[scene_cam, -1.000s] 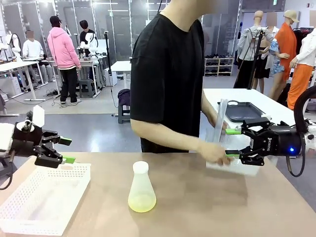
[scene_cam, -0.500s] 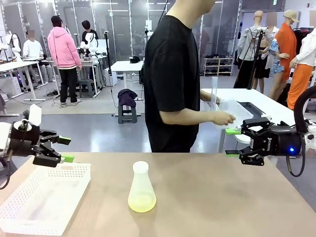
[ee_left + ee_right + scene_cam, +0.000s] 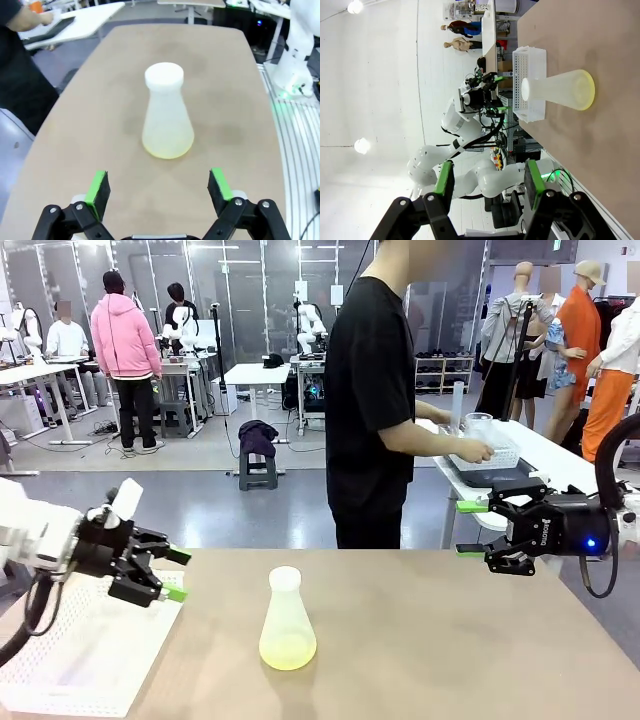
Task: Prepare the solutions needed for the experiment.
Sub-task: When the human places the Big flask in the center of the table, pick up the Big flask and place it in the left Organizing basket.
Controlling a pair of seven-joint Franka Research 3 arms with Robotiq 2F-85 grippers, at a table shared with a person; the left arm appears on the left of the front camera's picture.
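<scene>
A translucent conical flask [image 3: 287, 615] with a white cap stands upright at the table's middle. A shallow layer of pale yellow solution [image 3: 287, 651] fills its bottom. My left gripper [image 3: 178, 575] hovers open to the flask's left, above the basket's edge and apart from the flask. In the left wrist view the flask [image 3: 166, 117] stands ahead of the open left gripper [image 3: 159, 184], its solution [image 3: 167, 148] tinting the base. My right gripper [image 3: 465, 529] hangs open at the right, well away. The right wrist view shows the flask [image 3: 555, 90] far beyond the open right gripper [image 3: 489, 180].
A white perforated basket [image 3: 70, 660] lies at the table's front left, also seen as the basket [image 3: 530, 82] behind the flask. The person [image 3: 375, 400] stands turned toward a side table, hands on a small white basket [image 3: 482, 453] resting on a dark tray.
My left gripper has swung right toward the flask, over the basket. The person lifted a white basket with a cylinder off the table and carried it to the side table. The right arm stayed still.
</scene>
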